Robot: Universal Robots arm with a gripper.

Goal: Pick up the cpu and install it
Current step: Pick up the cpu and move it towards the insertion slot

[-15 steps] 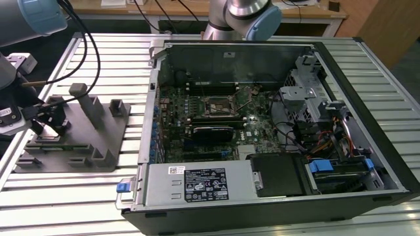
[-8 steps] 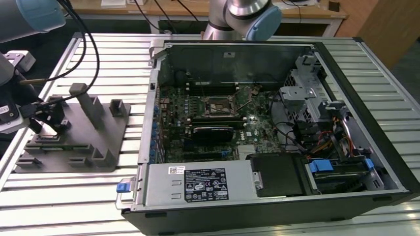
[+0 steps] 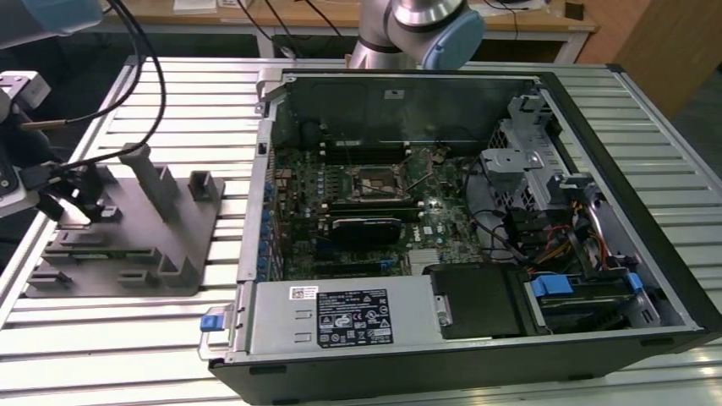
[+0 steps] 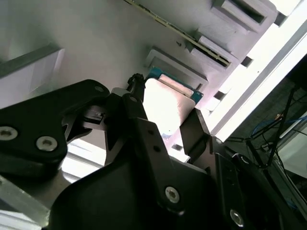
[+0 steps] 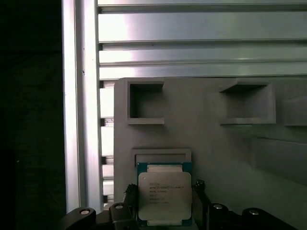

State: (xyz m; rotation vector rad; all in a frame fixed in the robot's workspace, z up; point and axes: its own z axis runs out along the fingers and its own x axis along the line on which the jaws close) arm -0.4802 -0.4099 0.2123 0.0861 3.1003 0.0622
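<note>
Here, in the exterior view, the pincer (image 3: pixel 70 210) hangs low over a grey fixture block (image 3: pixel 147 245) that sits on the slatted metal surface (image 3: pixel 113 338), at the exterior view's left. An open computer case (image 3: pixel 631 211) lies well apart from it toward the exterior view's right, with the black-framed socket (image 3: pixel 378 183) exposed on the green board inside.

In the first wrist view, the cpu (image 5: pixel 164 199) is held flat above a shallow recess of the fixture block (image 5: pixel 216 153), its pale metal lid facing up and a thin teal rim showing around it. It is slightly longer than wide. Its long axis runs parallel to the bright rail (image 5: pixel 81 120) beside the block, and its far end points toward a square pocket (image 5: pixel 145 101). The pincer (image 5: pixel 164 191) brackets the chip along its two long edges. It is clamping the chip, not only standing beside it.

In the second wrist view, the pincer (image 4: pixel 165 112) again sits astride the cpu (image 4: pixel 168 103). The chip's bright lid is above the grey block (image 4: pixel 96 43), and its teal edge shows in front of the recess wall.
</note>
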